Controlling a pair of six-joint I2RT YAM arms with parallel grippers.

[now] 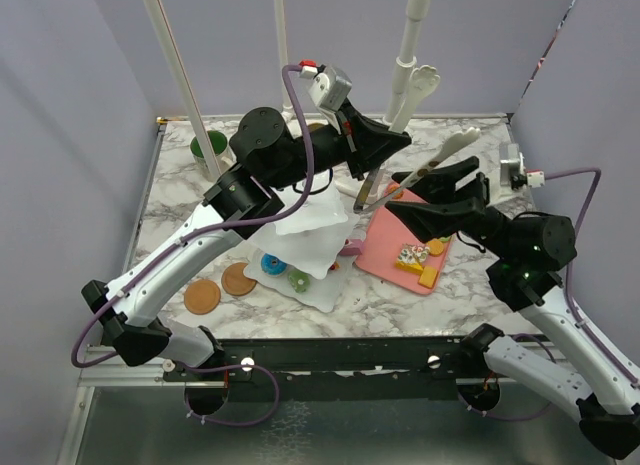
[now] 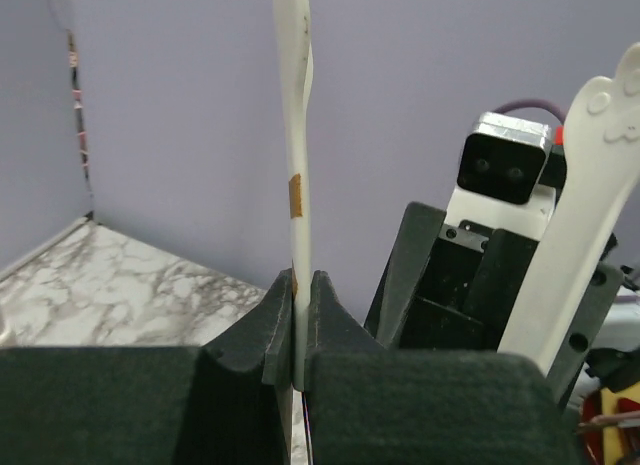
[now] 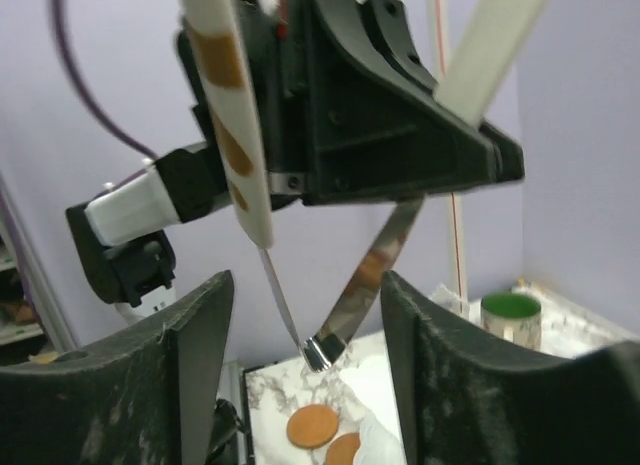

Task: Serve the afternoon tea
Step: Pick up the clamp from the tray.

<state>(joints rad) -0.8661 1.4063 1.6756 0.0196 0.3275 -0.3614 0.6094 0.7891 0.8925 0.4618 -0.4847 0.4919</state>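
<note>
My left gripper (image 1: 396, 141) is raised over the table's middle, shut on one white handle of the metal tongs (image 1: 366, 190). In the left wrist view that handle (image 2: 297, 175) stands edge-on between the closed jaws (image 2: 302, 285); the other handle (image 2: 592, 185) leans at the right. My right gripper (image 1: 418, 193) is open, and the tongs' metal hinge end (image 3: 322, 351) hangs between its fingers (image 3: 200, 365) without touching them. The white stand plates (image 1: 312, 235) lie below, with a blue donut (image 1: 271, 263) and a green donut (image 1: 299, 280). A green-lined mug (image 1: 210, 150) stands at the back left.
A pink tray (image 1: 385, 240) with small pastries (image 1: 410, 255) lies right of the plates. Two brown discs (image 1: 202, 296) (image 1: 238, 279) rest on the marble at the front left. White poles (image 1: 410, 45) rise at the back. Purple walls enclose the table.
</note>
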